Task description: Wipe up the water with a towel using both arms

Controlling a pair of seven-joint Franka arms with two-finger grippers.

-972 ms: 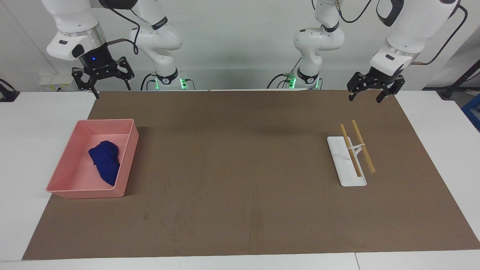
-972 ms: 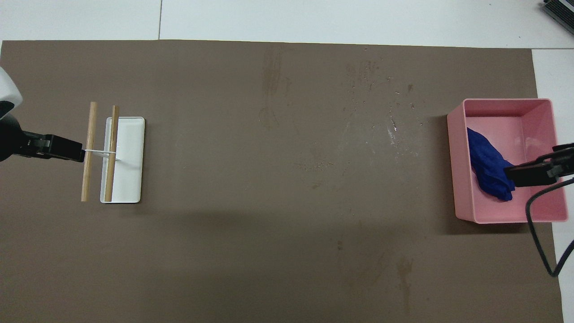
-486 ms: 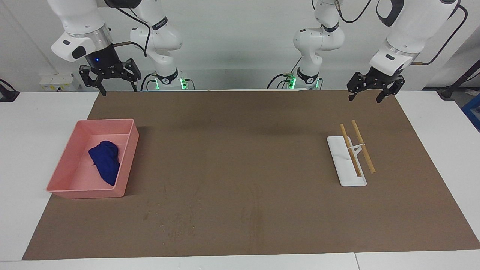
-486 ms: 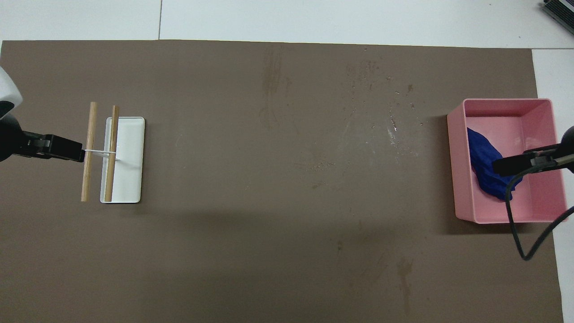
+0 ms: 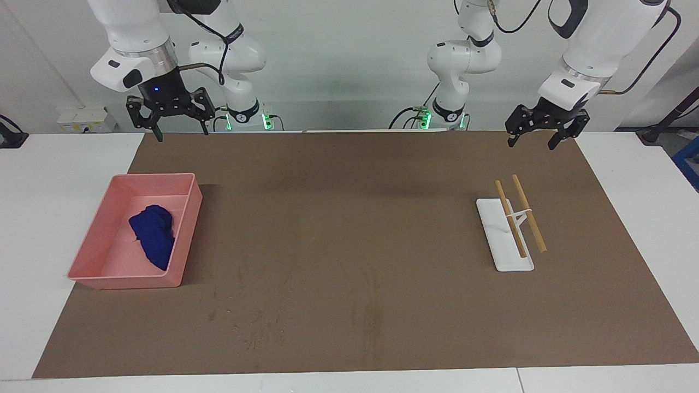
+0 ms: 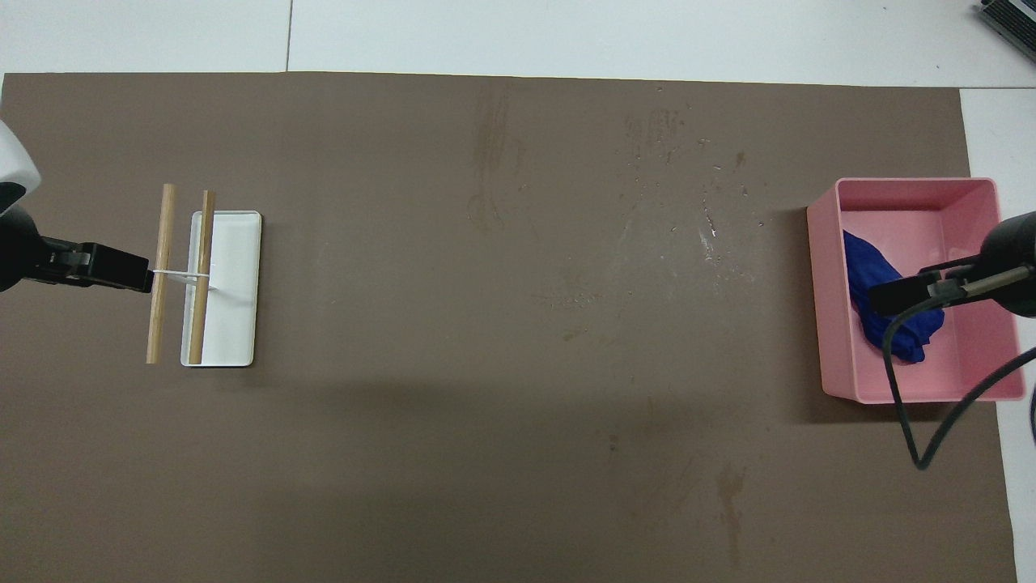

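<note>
Facing view: the towel (image 5: 152, 235) lies bunched in the pink tray (image 5: 183, 234) at the right arm's end of the table, against the tray wall that faces the table's middle. It looks soft and light, a limp cloth that will sag and unfold when lifted. The raised crown of the bunch is probably the best place to pinch it, clear of the tray wall. The right gripper (image 5: 169, 115) hangs in the air with its fingers spread wide, over the pink tray. The left gripper (image 5: 540, 128) waits, fingers apart and empty, over the mat at the left arm's end. Near it sits a white rectangular plate (image 5: 494, 240) with two wooden sticks (image 5: 519, 215) joined by a white band across it. Faint droplets and smears mark the mat far from the robots; how wet they are is hard to judge.

Overhead view: the right gripper (image 6: 898, 295) and its cable overlap the towel (image 6: 866, 267), hiding the cloth's middle, though it is not touching. The spatter (image 6: 712, 235) lies beside the tray (image 6: 825, 324). The left gripper (image 6: 113, 274) shows by the sticks (image 6: 166, 271); its arm is cut off.
</note>
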